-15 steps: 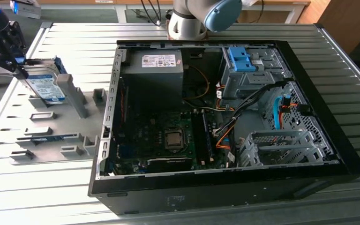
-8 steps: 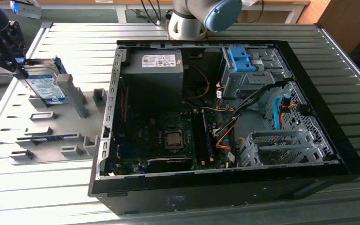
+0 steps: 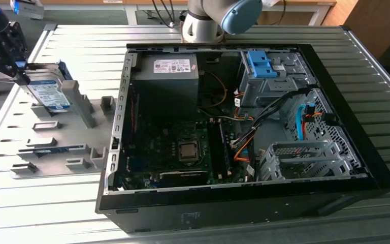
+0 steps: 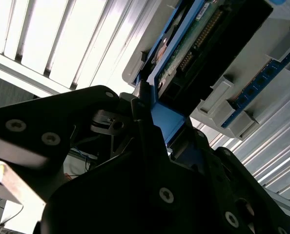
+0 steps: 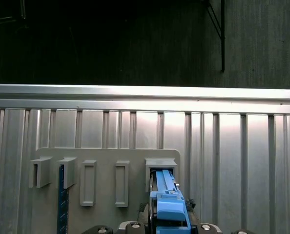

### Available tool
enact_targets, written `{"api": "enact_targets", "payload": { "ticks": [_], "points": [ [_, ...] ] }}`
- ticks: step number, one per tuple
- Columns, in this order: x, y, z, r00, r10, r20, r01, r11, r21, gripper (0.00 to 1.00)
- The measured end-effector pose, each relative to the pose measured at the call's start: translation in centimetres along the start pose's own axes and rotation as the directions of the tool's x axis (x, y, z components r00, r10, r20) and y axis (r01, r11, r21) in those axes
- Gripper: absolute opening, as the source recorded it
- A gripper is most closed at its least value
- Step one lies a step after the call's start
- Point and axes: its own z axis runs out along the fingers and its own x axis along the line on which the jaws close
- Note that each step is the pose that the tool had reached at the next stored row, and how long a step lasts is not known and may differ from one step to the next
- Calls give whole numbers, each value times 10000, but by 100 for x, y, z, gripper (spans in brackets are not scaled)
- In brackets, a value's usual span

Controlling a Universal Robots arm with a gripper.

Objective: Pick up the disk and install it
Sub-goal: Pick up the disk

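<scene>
At the exterior view's left, grips the disk (image 3: 48, 94) with the gripper (image 3: 19, 75), jaws closed narrow on its blue edge. Sits on edge in a slot of the grey holder plate (image 3: 59, 147). Further right, well apart: open computer case (image 3: 249, 209).

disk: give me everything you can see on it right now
The disk is a flat silver drive with a white-and-blue label and a bright blue plastic bracket along its edges. It stands on edge, leaning a little, in a slot of the grey holder plate at the exterior view's left, outside the open computer case. The second wrist view shows its green circuit board and a row of connector pins. The gripper is shut on the bracket's blue end, and the holder's slot walls flank the disk.
</scene>
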Motion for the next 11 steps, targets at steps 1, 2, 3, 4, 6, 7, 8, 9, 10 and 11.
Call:
{"api": "enact_targets", "payload": {
  "ticks": [1,2,3,4,6,7,8,9,10,11],
  "points": [
    [0,0,-6,10000,0,0,0,10000,0,37],
    [0,0,-11,10000,0,0,0,10000,0,37],
    [0,0,-16,10000,0,1,0,10000,1,37],
    [0,0,-16,10000,0,1,0,10000,3,37],
    [0,0,-24,10000,0,0,0,10000,0,37],
    [-1,0,-26,10000,-1,0,1,10000,0,37],
    [0,0,-27,10000,0,0,0,10000,-1,37],
    [-1,0,-30,10000,0,0,0,10000,-1,37],
    [-1,1,-33,10000,0,-1,0,10000,-2,37],
    [-1,1,-37,10000,0,0,0,10000,-1,37]
  ]
}}
